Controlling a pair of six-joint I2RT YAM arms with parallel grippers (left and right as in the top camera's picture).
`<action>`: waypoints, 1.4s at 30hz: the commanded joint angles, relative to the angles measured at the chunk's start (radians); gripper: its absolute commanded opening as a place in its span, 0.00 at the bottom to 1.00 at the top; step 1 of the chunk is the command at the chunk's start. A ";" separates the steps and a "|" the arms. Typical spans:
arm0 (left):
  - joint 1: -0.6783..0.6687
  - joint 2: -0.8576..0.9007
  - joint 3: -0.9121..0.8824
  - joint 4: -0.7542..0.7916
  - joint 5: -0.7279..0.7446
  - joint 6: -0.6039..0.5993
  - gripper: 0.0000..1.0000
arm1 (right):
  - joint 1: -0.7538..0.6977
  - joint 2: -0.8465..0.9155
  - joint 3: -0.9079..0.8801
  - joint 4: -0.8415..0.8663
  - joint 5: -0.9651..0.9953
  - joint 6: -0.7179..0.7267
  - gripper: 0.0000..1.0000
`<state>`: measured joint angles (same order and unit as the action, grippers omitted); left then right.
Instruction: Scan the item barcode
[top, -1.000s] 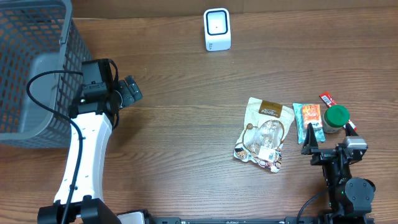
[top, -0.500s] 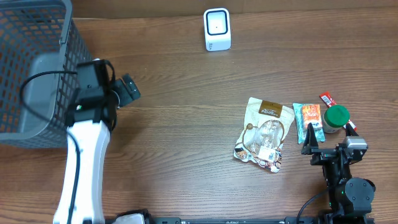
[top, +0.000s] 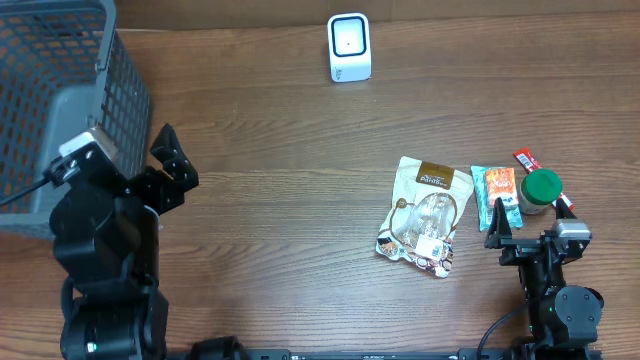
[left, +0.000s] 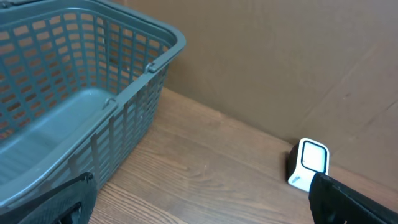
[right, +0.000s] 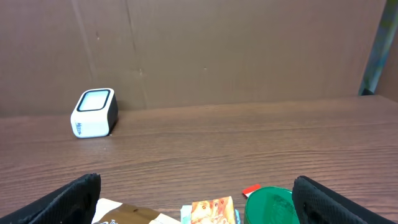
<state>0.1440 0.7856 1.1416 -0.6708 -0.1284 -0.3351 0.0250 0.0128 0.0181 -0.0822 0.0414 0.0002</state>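
The white scanner (top: 349, 46) stands at the back of the table, also seen as the scanner (left: 309, 163) and the scanner (right: 94, 113) from the wrists. Items lie at the right: a brown-and-white snack bag (top: 425, 215), an orange-and-teal packet (top: 497, 190), a green-lidded jar (top: 541, 190) and a red stick (top: 525, 160). My right gripper (top: 528, 222) hangs open just in front of them, holding nothing; the green lid (right: 270, 205) and packet (right: 211, 211) sit between its fingers' span. My left gripper (top: 172, 163) is open and empty beside the basket, far from the items.
A grey mesh basket (top: 60, 110) fills the far left corner; its rim (left: 149, 62) lies close to the left fingers. A brown cardboard wall (right: 217, 50) backs the table behind the scanner.
The left arm has moved toward the left, its gripper rising along the basket's side. The right arm and the items have not moved.
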 joint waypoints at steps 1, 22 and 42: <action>0.000 -0.022 0.005 -0.030 -0.012 -0.009 1.00 | -0.008 -0.010 -0.010 0.004 0.008 0.003 1.00; 0.000 -0.335 0.003 -0.635 -0.012 -0.009 1.00 | -0.008 -0.010 -0.010 0.004 0.008 0.003 1.00; -0.001 -0.558 -0.008 -0.739 -0.069 -0.002 1.00 | -0.008 -0.010 -0.010 0.004 0.008 0.003 1.00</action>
<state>0.1440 0.2661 1.1385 -1.4143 -0.1776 -0.3382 0.0250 0.0128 0.0181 -0.0822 0.0410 0.0002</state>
